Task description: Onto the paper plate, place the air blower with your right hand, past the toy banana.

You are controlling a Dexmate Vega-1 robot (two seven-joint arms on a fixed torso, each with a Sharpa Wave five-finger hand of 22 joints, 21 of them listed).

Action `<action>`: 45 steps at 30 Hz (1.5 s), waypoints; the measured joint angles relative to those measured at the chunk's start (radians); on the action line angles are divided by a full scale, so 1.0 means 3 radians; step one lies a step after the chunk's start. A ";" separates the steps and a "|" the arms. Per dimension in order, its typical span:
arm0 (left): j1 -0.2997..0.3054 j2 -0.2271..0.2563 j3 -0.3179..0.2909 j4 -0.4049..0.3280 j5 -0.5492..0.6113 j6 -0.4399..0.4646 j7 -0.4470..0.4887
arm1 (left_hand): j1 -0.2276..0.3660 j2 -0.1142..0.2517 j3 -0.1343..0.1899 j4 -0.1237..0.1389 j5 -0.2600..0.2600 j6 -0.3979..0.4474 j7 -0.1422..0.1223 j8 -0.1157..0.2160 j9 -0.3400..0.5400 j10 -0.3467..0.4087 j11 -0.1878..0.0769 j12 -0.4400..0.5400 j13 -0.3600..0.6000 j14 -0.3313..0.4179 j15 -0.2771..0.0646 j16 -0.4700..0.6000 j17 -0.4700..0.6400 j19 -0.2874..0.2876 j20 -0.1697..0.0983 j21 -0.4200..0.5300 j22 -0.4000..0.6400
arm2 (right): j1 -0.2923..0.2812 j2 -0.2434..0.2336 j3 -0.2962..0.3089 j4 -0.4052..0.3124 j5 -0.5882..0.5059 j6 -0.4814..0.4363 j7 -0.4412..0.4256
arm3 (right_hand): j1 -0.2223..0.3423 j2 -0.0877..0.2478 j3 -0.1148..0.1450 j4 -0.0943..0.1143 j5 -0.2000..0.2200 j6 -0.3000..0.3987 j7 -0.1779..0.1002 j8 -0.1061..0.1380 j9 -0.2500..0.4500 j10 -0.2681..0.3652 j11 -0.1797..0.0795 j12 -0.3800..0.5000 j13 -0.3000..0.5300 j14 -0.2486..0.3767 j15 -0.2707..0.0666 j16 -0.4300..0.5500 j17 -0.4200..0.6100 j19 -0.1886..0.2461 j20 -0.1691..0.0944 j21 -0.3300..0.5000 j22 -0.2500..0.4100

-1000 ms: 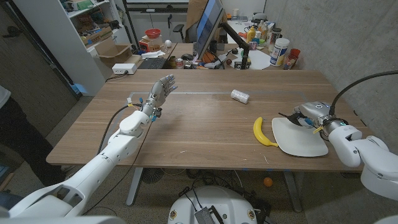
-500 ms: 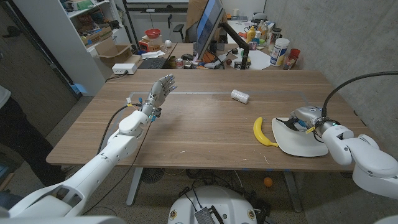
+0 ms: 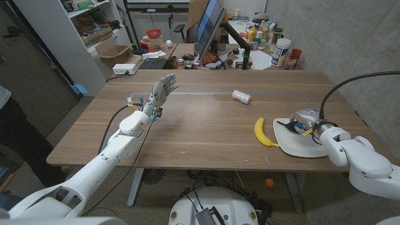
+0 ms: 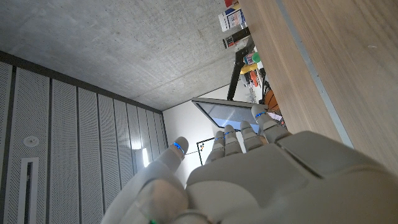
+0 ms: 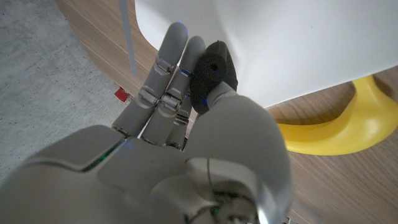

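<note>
- Head view: right hand (image 3: 307,120) sits over the plate's (image 3: 306,145) far rim, at about 3 o'clock on the table (image 3: 200,128). It grips the blower (image 3: 286,122), whose dark tip pokes out toward the banana.
- Banana (image 3: 263,133) lies just beside the plate, at its 9 o'clock. The hand is already on the far side of it, so the "past the banana" part looks met.
- Blower appears low over the plate. I cannot tell whether it touches, so I judge it not yet released.
- Left hand (image 3: 160,91) is well apart at about 10 o'clock, raised off the table, fingers spread, holding nothing. It is likely parked there to stay out of the way.
- A small can (image 3: 241,96) lies on its side at 12 o'clock and plays no part here.
- Left wrist view: left hand (image 4: 249,174) shows fingers extended and empty, with the table edge (image 4: 311,68) beside it.
- Right wrist view: right hand (image 5: 186,143) has its fingers wrapped on the blower (image 5: 213,73), the black nozzle showing between thumb and fingers.
- The plate (image 5: 298,43) lies directly beyond the nozzle and the banana (image 5: 339,130) beside it, so the grip is kept for setting the blower down on the plate.
</note>
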 measured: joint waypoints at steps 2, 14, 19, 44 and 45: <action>0.0000 0.0001 0.0000 -0.0007 0.0001 0.0002 0.0000 | 0.0000 0.0000 0.0000 0.0000 0.0000 0.0000 0.0000 0.0000 0.0000 0.0000 0.0000 0.0000 0.0000 0.0000 0.0000 0.0000 0.0000 0.0000 0.0000 0.0000 0.0000 | 0.0048 -0.0014 -0.0064 0.0002 0.0035 -0.0054 -0.0012 | 0.0006 0.0006 0.0000 0.0000 0.0000 0.0000 0.0000 0.0000 0.0000 -0.0011 -0.0013 0.0000 0.0000 0.0000 0.0000 -0.0005 0.0000 -0.0008 -0.0008 0.0000 0.0000; -0.0037 -0.0015 0.0023 0.0021 0.0019 0.0026 -0.0001 | 0.0000 0.0000 0.0000 0.0000 0.0000 0.0000 0.0000 0.0000 0.0000 0.0000 0.0000 0.0000 0.0000 0.0000 0.0000 0.0000 0.0000 0.0000 0.0000 0.0000 0.0000 | 0.0296 -0.0060 -0.0383 0.0016 0.0071 -0.0174 0.0036 | 0.0015 0.0031 -0.0135 0.0108 -0.0080 -0.0071 0.0065 -0.0074 -0.0045 0.0011 -0.0009 -0.0032 -0.0087 -0.0025 0.0025 -0.0108 -0.0057 -0.0099 0.0026 0.0038 -0.0075; -0.0064 -0.0023 0.0036 0.0055 0.0027 0.0026 -0.0009 | 0.0000 0.0000 0.0000 0.0000 0.0000 0.0000 0.0000 0.0000 0.0000 0.0000 0.0000 0.0000 0.0000 0.0000 0.0000 0.0000 0.0000 0.0013 0.0013 0.0000 0.0000 | 0.0418 -0.0062 -0.0542 0.0012 -0.0034 -0.0282 0.0143 | -0.0324 -0.0106 -0.0302 0.0218 -0.0090 -0.0459 -0.0045 -0.0415 -0.0197 0.0026 -0.0061 -0.0033 -0.0194 -0.0046 0.0006 -0.0156 -0.0024 -0.0172 0.0058 0.0038 -0.0217; -0.0163 -0.0097 0.0074 0.0223 0.0025 -0.0023 -0.0117 | 0.0000 0.0000 0.0000 0.0000 0.0000 0.0000 0.0000 0.0000 0.0000 -0.0019 0.0018 0.0000 0.0000 -0.0017 0.0017 0.0000 0.0000 0.0013 0.0013 -0.0023 0.0000 | 0.0672 -0.0162 -0.0800 -0.0072 -0.0058 -0.0531 0.0432 | -0.0734 -0.0326 -0.0510 0.0364 -0.0050 -0.0694 -0.0064 -0.0954 -0.0677 -0.0434 -0.0002 -0.0673 -0.0861 -0.0642 0.0210 -0.0737 -0.1085 -0.0365 0.0113 -0.0100 -0.0493; -0.0170 -0.0101 0.0077 0.0237 0.0024 -0.0024 -0.0126 | 0.0000 0.0000 0.0000 0.0000 0.0000 0.0000 0.0000 0.0000 0.0000 -0.0019 0.0018 0.0000 0.0000 -0.0017 0.0017 0.0000 0.0000 0.0013 0.0013 -0.0023 0.0000 | 0.0677 -0.0168 -0.0802 -0.0077 -0.0053 -0.0536 0.0435 | -0.0742 -0.0333 -0.0519 0.0373 -0.0050 -0.0735 -0.0069 -0.0954 -0.0689 -0.0475 -0.0006 -0.0721 -0.0888 -0.0692 0.0225 -0.0737 -0.1130 -0.0365 0.0113 -0.0111 -0.0493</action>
